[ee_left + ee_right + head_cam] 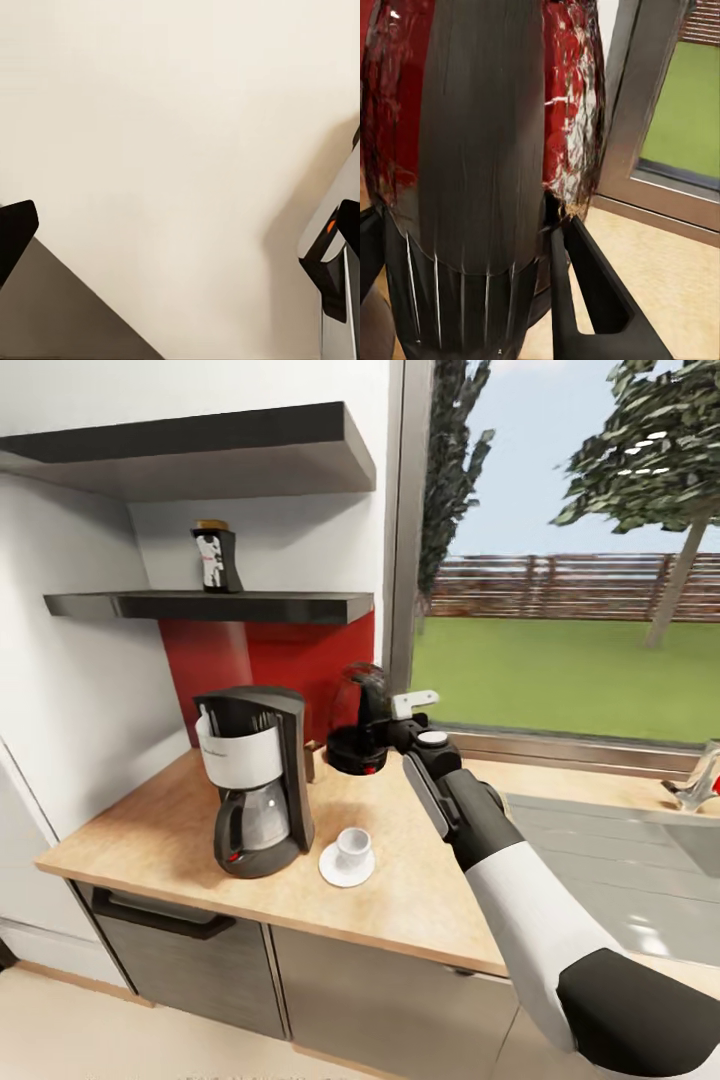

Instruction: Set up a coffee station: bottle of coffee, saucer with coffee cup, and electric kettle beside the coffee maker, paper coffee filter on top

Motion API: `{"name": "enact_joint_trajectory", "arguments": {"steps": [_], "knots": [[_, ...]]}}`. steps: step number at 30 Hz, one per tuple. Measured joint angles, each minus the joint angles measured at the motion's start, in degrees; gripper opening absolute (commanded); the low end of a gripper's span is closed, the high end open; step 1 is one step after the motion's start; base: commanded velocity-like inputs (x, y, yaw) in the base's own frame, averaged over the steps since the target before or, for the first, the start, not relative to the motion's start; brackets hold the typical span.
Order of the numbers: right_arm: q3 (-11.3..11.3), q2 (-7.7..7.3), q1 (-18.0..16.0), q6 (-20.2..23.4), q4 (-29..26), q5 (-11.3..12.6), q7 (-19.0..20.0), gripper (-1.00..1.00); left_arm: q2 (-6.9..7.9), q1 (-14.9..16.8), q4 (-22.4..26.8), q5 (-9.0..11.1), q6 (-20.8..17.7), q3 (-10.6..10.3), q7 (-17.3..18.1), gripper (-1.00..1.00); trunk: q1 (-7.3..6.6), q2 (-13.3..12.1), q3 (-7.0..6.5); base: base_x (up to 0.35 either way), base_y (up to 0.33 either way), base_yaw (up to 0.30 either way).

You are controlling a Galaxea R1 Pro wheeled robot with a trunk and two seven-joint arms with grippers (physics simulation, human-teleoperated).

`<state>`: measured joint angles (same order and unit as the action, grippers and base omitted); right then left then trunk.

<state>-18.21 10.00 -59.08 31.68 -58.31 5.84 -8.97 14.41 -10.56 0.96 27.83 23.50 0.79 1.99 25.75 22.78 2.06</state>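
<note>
Your coffee maker (254, 780) stands upright on the countertop (420, 890), the white cup (353, 848) on its saucer (345, 868) just beside it, the dark glass kettle (357, 732) behind. The coffee bottle (215, 559) sits on the black shelf (210, 606).

home kitchen | countertop (420, 900), coffee maker (255, 780), sink tap (700, 782), garden window (570, 560)

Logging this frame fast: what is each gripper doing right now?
Left gripper: open, holding nothing.
Right gripper: around the electric kettle's handle; a firm clamp cannot be told.
</note>
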Motion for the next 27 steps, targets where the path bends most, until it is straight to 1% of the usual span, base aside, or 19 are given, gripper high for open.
{"name": "enact_joint_trajectory", "arguments": {"steps": [6, 14, 27], "knots": [[0.3, 0.0, 0.0, -0.5, 0.1, -0.1, -0.4, -1.0, 0.0, 0.0, 0.0, 0.1, -0.1, 0.0, 0.0, 1.0, 0.0, 0.0, 0.04, 0.0, 0.0, 0.024], [0.5, 0.0, 0.0, -2.0, 4.0, -0.1, -0.5, -1.0, 0.0, 0.0, 0.0, 0.0, 0.1, 0.0, 0.0, 1.0, 0.0, 0.0, 0.04, 0.0, 0.0, 0.001], [0.4, 0.0, 0.0, -2.4, 4.5, -0.1, -0.5, -1.0, -0.02, 0.0, 0.0, 0.1, -0.1, 0.0, 0.0, 1.0, 2.86, 5.2, 2.38, 0.0, 0.0, 0.0]]}}
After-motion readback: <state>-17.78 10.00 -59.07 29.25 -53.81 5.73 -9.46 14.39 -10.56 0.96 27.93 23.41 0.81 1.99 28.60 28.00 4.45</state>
